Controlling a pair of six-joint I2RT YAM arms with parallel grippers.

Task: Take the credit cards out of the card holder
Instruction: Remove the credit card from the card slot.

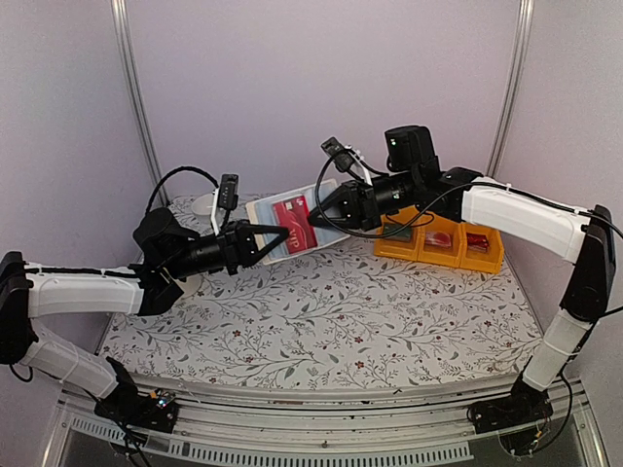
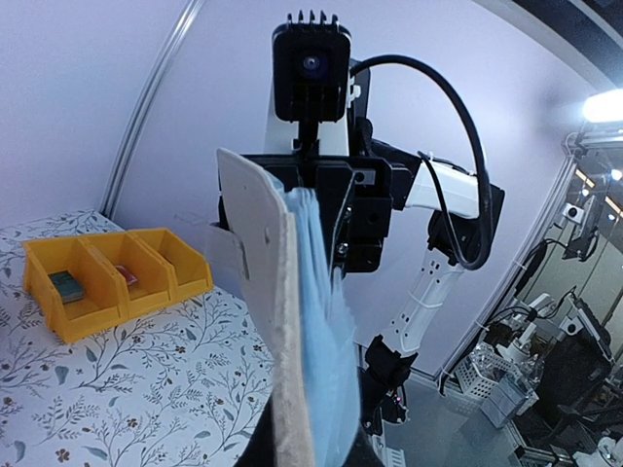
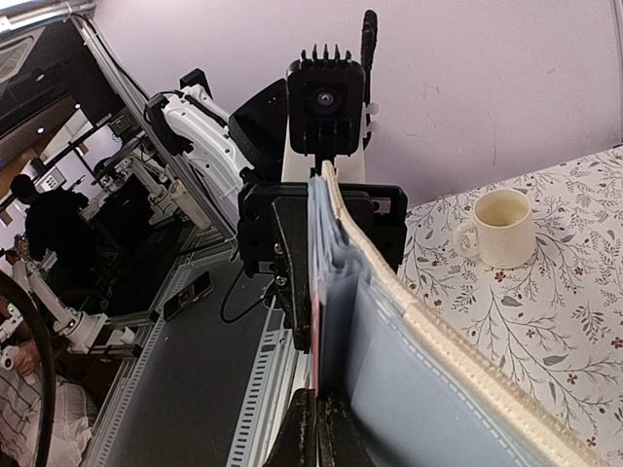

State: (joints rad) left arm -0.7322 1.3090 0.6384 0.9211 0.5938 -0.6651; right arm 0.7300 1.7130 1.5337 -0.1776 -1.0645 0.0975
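left end effector grips the card holder at its left edge, holding it tilted above the worktop. right end effector, pinched shut, seemingly on the red-pink card, faces it from the opposite edge; the card's long axis runs across the line between them. nearby, a yellow bin has 3 compartments: 1 dark block, 2 with red items.

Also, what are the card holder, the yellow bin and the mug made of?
The card holder looks like matte fabric or faux leather, stitched seam along its cream edge; the yellow bin moulded plastic, smooth walls; the mug probably glazed ceramic, glossy cream.
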